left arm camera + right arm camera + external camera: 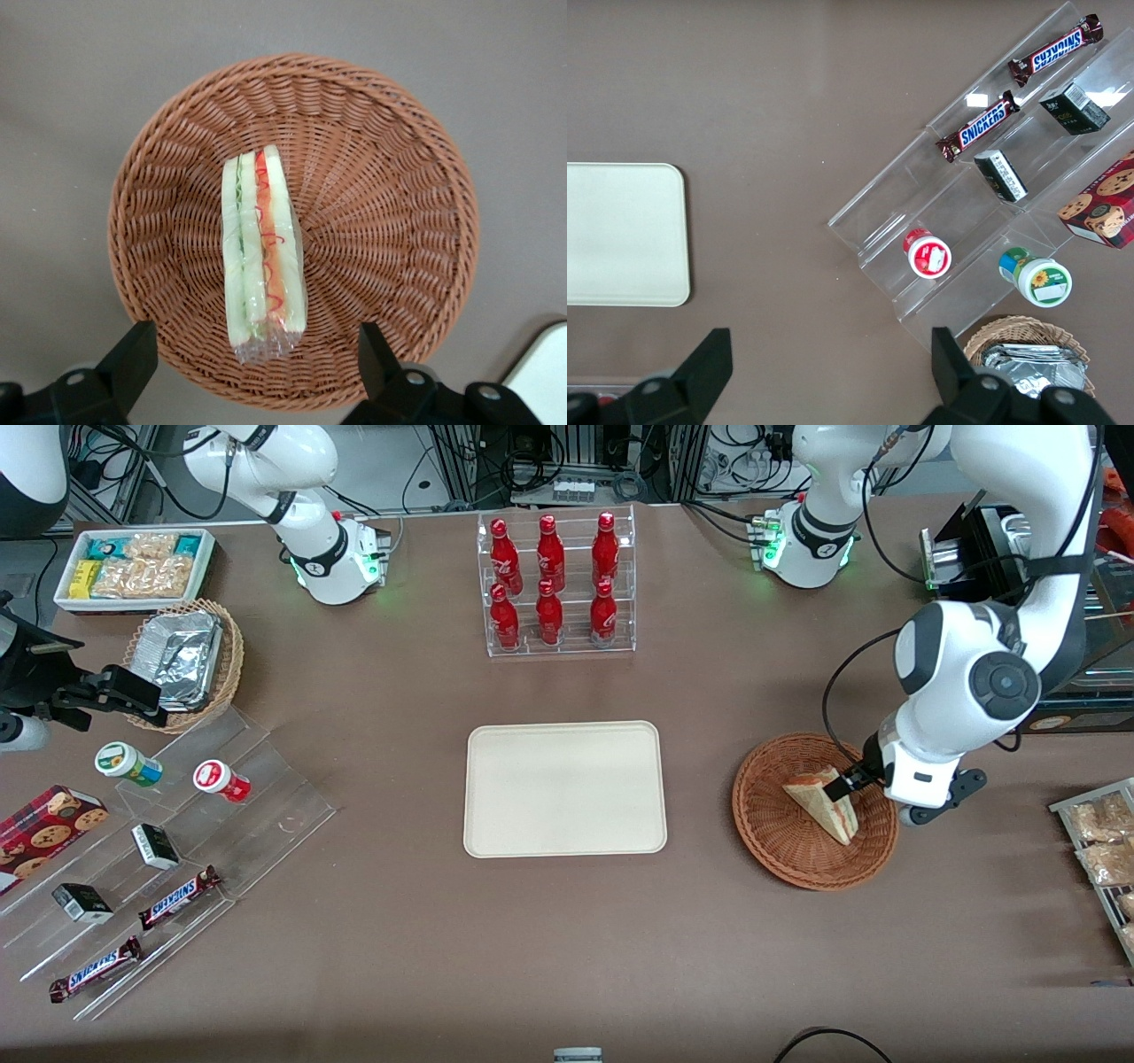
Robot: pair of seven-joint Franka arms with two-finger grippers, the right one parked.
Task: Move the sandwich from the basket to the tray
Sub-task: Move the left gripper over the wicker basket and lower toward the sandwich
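Observation:
The sandwich point(817, 800) point(262, 252), a wrapped wedge of white bread with red and green layers, lies in the reddish-brown woven basket point(780, 850) point(390, 221). My left gripper point(842, 782) point(255, 367) hangs well above the basket and is open. Its black fingers point(133, 361) stand well apart above the sandwich without touching it. The cream tray point(567, 788) point(545, 372) lies beside the basket, toward the parked arm's end, with nothing on it.
A clear rack of red bottles point(558, 584) stands farther from the camera than the tray. Toward the parked arm's end are a tan basket of foil trays point(186, 660), a white snack bin point(133, 567) and a clear stepped shelf point(177, 850). A snack rack point(1103, 841) sits at the working arm's end.

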